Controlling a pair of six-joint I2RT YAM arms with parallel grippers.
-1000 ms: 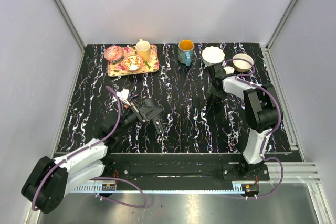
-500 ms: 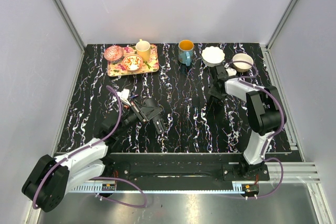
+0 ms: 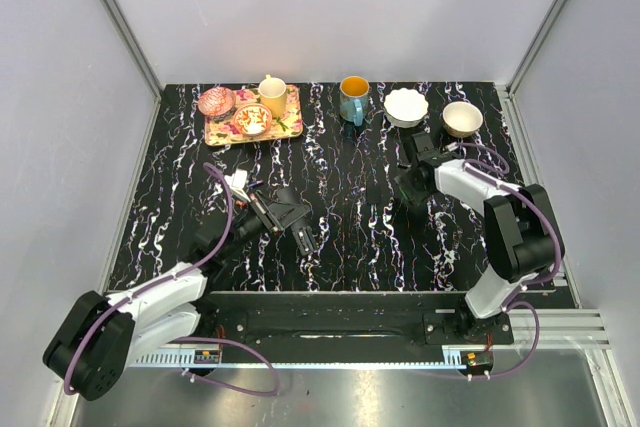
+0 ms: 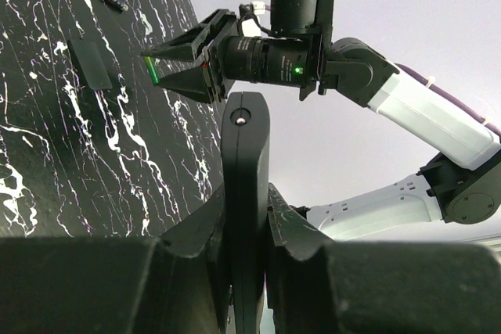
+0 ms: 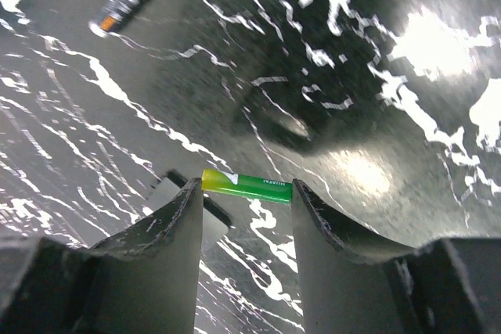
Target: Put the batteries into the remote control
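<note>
— Black marble-patterned tabletop with white veins, pale lilac walls round it. What sits nearest the arm bases?

— At 8 o'clock of the table's middle, the left gripper is clamped tight on the slim black plastic remote control. It pinches the body from both sides, and the free end points toward the other arm.

— And the right gripper?

— Out at 3 o'clock, jaws roughly half spread, gripping the green-and-yellow cylindrical battery end to end, one fingertip on each cap. Whether the battery is clear of the tabletop I can't tell.

— Which step is this, then?

— I'd judge the first cell is picked and ready to go to the remote. The next move calls for carrying it toward 9 o'clock, lining it up with the bay and minding polarity. The bay isn't visible, so the remote may need turning.

— Anything loose?

— A dark battery with an orange end lies at 10 o'clock of the held one, well apart. A flat black rectangular plate lies near the right gripper, likely the bay cover.

— Far edge?

— Pink floral rectangular tray at 11, blue mug with orange inside at 12, white scalloped bowl at 1, beige round bowl at 2.
</note>
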